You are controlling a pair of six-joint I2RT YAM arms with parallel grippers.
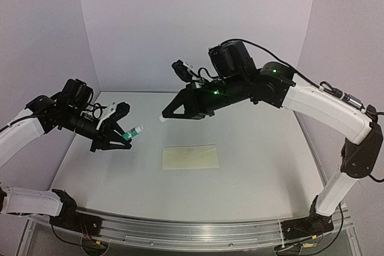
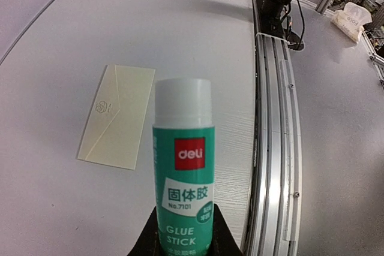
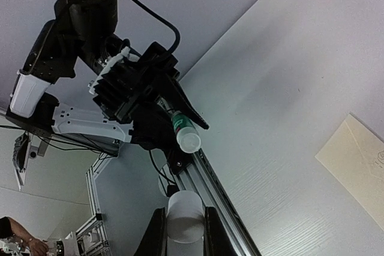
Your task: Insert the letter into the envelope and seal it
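Observation:
The envelope [image 1: 191, 157] lies flat on the table with its triangular flap folded down; it also shows in the left wrist view [image 2: 117, 115] and the right wrist view [image 3: 360, 160]. The letter is not in view. My left gripper [image 1: 123, 135] is shut on a green glue stick [image 1: 135, 131], held above the table to the left of the envelope, white end pointing towards my right gripper. My right gripper [image 1: 165, 116] is shut on a white cap [image 3: 185, 215], held above the table behind the envelope, apart from the glue stick [image 3: 185, 133].
An aluminium rail [image 2: 273, 148] runs along the table's near edge. White walls close the back and sides [image 1: 198, 22]. A tissue box [image 2: 351, 19] stands off the table beyond the rail.

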